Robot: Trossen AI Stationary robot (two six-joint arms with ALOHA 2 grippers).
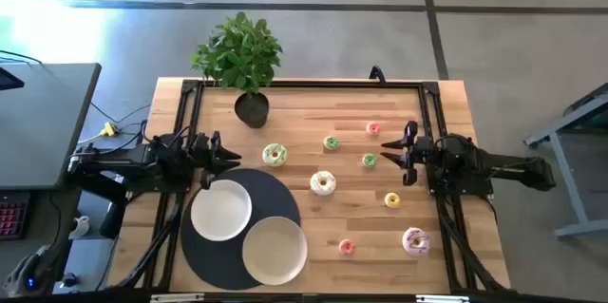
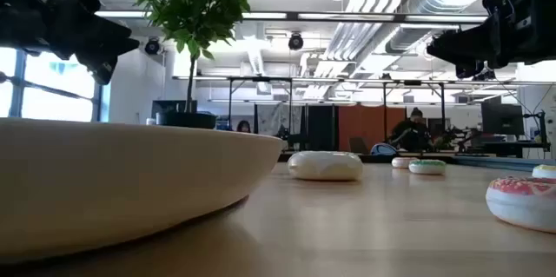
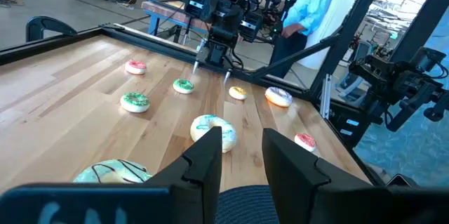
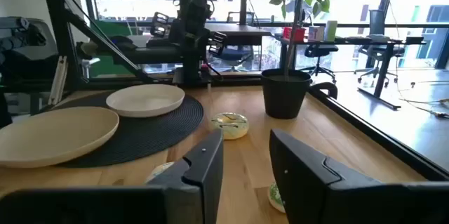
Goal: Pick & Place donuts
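Note:
Several small toy donuts lie flat on the wooden table: a green-and-white one point(image 1: 275, 155), two small green ones point(image 1: 331, 142) point(image 1: 369, 160), a pink one point(image 1: 373, 128), a white one point(image 1: 323, 183), a yellow one point(image 1: 392, 199), a pink-orange one point(image 1: 347, 246) and a lilac one point(image 1: 415, 240). My left gripper point(image 1: 228, 158) point(image 3: 238, 161) hovers open at the table's left, above the mat's far edge. The green-and-white donut point(image 3: 112, 173) is just right of it. My right gripper point(image 1: 388, 152) point(image 4: 245, 164) hovers open at the right, beside the small green donut.
Two round white plates point(image 1: 221, 210) point(image 1: 275, 250) sit on a dark round mat point(image 1: 204, 251) at the near left. A potted plant point(image 1: 252, 108) stands at the far edge. A black frame rail point(image 1: 313, 83) borders the table. A person point(image 3: 309, 3) stands beyond the table's right side.

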